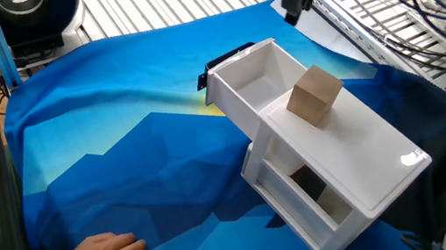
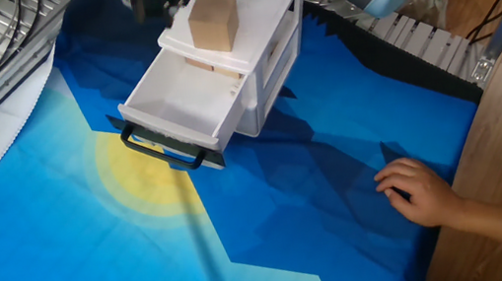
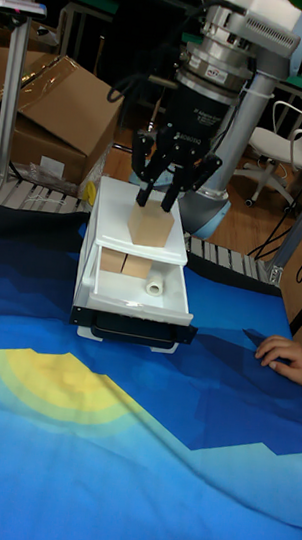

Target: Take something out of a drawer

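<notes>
The cube [image 1: 314, 94] sits on top of the white unit [image 1: 379, 179], just behind the pulled-out drawer [image 1: 242, 88]. The gripper [image 3: 164, 191] hangs above the cube, jaws released and empty. A stray descent could knock the cube off the unit's edge.

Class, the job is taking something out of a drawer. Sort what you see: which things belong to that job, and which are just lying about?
Belong to the job:
- wooden cube, sitting on top of the drawer unit
- pulled-out drawer with the black handle
- robot hand, raised above the cube, open

Just lying about:
- blue cloth
- person's hand resting on the cloth
- cardboard box
</notes>
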